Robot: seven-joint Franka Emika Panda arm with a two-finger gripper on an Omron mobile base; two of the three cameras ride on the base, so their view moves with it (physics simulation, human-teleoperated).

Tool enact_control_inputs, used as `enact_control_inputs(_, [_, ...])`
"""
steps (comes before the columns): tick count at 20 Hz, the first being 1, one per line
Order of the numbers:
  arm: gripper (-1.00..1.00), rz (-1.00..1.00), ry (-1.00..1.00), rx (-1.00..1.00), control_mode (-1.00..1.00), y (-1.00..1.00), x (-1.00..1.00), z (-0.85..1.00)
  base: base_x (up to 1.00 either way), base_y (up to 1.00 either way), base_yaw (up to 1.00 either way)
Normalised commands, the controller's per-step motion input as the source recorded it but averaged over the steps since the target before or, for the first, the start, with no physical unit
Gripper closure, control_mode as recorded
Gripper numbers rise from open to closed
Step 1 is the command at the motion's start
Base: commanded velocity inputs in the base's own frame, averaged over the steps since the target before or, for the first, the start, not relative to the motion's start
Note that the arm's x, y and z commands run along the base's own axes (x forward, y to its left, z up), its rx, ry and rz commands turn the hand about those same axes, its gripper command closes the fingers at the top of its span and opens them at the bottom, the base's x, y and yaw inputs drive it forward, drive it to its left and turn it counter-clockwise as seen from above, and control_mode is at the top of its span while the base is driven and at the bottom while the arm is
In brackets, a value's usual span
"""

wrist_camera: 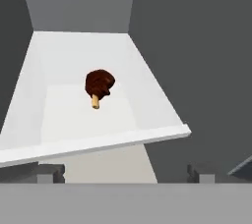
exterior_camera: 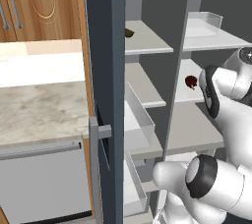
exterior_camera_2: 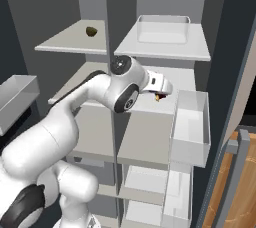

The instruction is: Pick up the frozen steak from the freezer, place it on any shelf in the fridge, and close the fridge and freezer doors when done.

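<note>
The frozen steak (wrist_camera: 99, 84), a dark red-brown lump with a pale stub, lies on a plain light grey shelf (wrist_camera: 74, 122) in the fridge (exterior_camera: 194, 129), the right-hand half of the unit. The steak (exterior_camera: 192, 81) shows just left of my wrist, and in the right base view the steak (exterior_camera_2: 158, 96) peeks out under the hand. My gripper (wrist_camera: 125, 176) is open, its fingertips (wrist_camera: 49, 173) wide apart, pulled back from the shelf's front edge with nothing between them. The freezer (exterior_camera: 142, 78) stands open to the left.
An olive-brown lump (exterior_camera: 129, 33) sits on the freezer's top shelf. A rimmed board (exterior_camera_2: 162, 29) is above the steak's shelf. The freezer door (exterior_camera: 104, 95) with bins (exterior_camera: 139, 120) and the fridge door (exterior_camera_2: 235, 77) with bins (exterior_camera_2: 192, 129) stand open. A counter (exterior_camera: 39, 105) lies left.
</note>
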Motion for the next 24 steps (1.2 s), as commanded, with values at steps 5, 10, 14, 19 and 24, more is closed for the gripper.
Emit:
enact_control_inputs(5, [-1.00, 0.00, 0.28, 0.00, -1.00, 0.19, -1.00, 0.66, 0.00, 0.00, 0.00])
enact_control_inputs(10, [-1.00, 0.01, 0.03, 0.06, -1.00, 0.88, -0.90, -0.05, 0.00, 0.00, 0.00])
enact_control_inputs(14, [-1.00, 0.01, -0.25, 0.20, -1.00, 0.70, -0.49, 0.00, 0.00, 0.00, 0.00])
enact_control_inputs(19, [-1.00, 0.01, -0.20, 0.01, -1.00, 0.38, -0.11, 0.05, 0.00, 0.00, 0.00])
enact_control_inputs(24, [-1.00, 0.00, 0.00, 0.00, -1.00, 0.00, 0.00, 0.00, 0.00, 0.00, 0.00])
